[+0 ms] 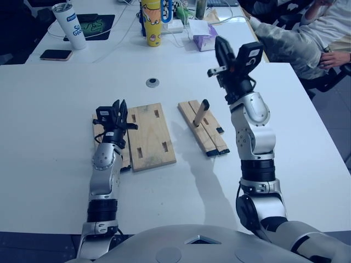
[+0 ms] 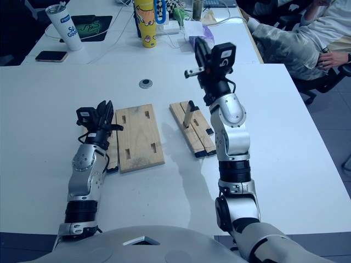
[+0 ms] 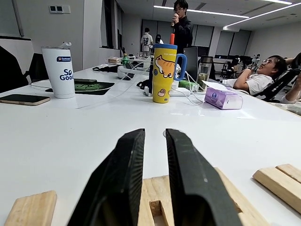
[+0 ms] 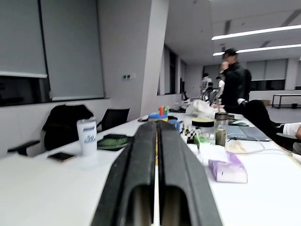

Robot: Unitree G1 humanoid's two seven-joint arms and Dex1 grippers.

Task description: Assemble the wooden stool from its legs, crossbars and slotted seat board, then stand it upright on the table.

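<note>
Nearest, the left gripper [image 1: 119,105] hangs at the left edge of the slotted seat board [image 1: 151,137], fingers a narrow gap apart and holding nothing; the board lies flat just right of the fingertips, its long axis running away from the robot; this arm is clearly the nearer. Left of the board, a wooden piece [image 1: 125,159] is mostly hidden under that arm; leg or crossbar, I cannot tell. Right of the board lie two planks [image 1: 208,136] side by side, with a short peg [image 1: 201,112] propped on them; beyond, the right gripper [image 1: 221,46] is raised well clear, fingers pressed together, empty.
</note>
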